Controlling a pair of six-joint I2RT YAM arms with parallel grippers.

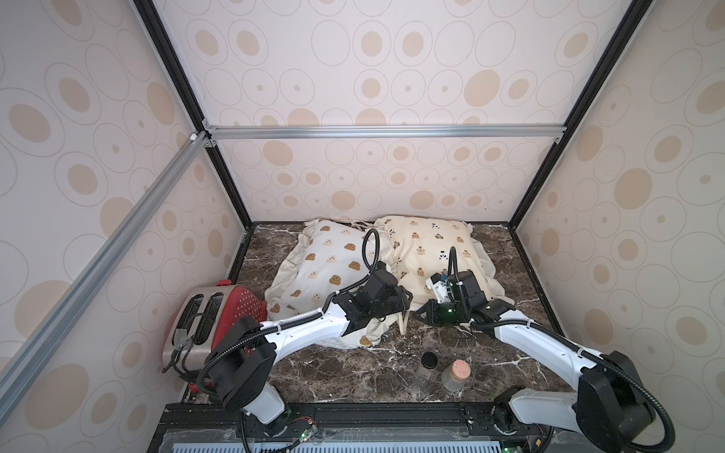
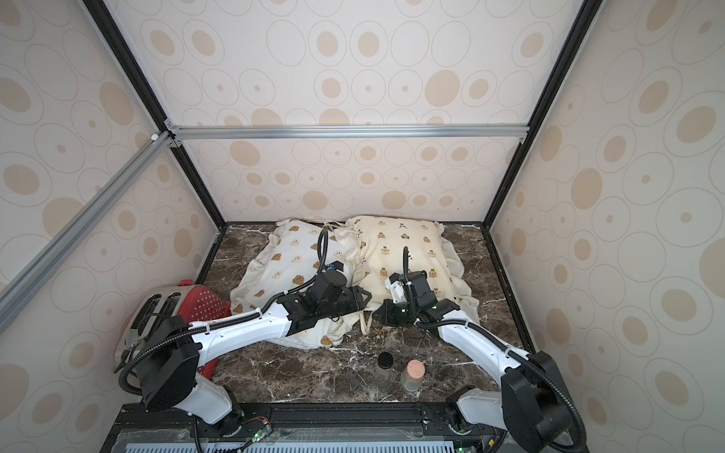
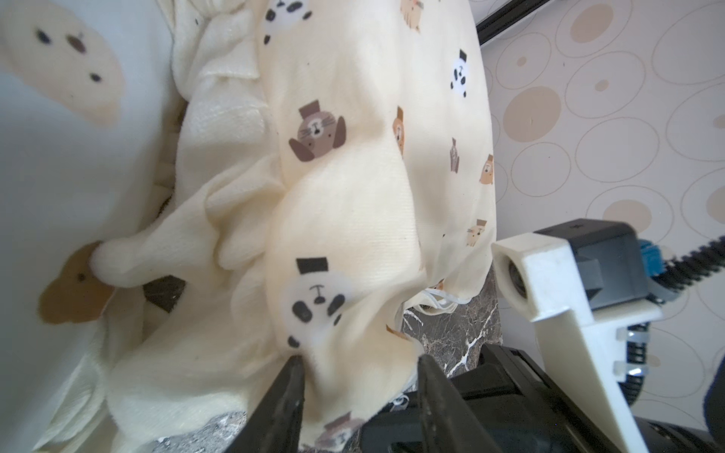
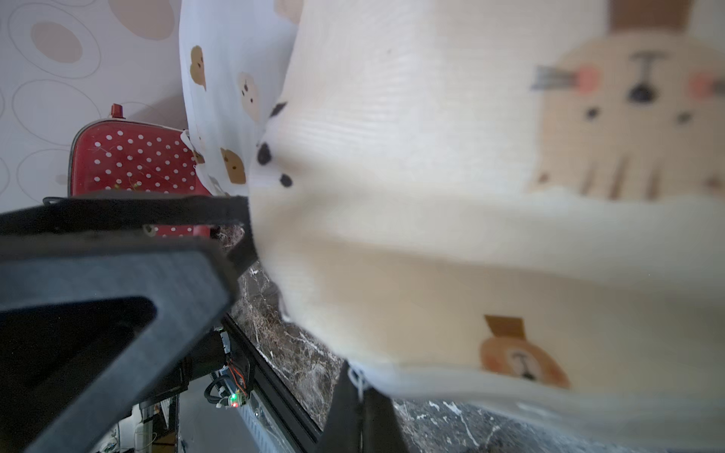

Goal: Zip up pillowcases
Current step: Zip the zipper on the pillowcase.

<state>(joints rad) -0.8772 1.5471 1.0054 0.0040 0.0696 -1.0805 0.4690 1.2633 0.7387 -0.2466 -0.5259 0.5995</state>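
Two pillowcases lie side by side at the back of the marble table (image 1: 353, 376). The white one with brown and cream blob faces (image 1: 325, 270) is on the left and the cream-yellow one with bears and pandas (image 1: 431, 247) is on the right. My left gripper (image 1: 408, 299) reaches across the white one to the cream-yellow one's near left corner. In the left wrist view it (image 3: 361, 364) is open, with that cream corner (image 3: 353, 274) loose between the jaws. My right gripper (image 1: 423, 312) faces it, and in the right wrist view it (image 4: 357, 378) is shut on a small white pull at the cream-yellow one's edge (image 4: 490, 376).
A red polka-dot toaster (image 1: 212, 313) stands at the near left, beside the left arm. A black-lidded jar (image 1: 428, 362) and a cork-topped jar (image 1: 457, 374) stand near the front edge, between the arms. Patterned walls enclose the table on three sides.
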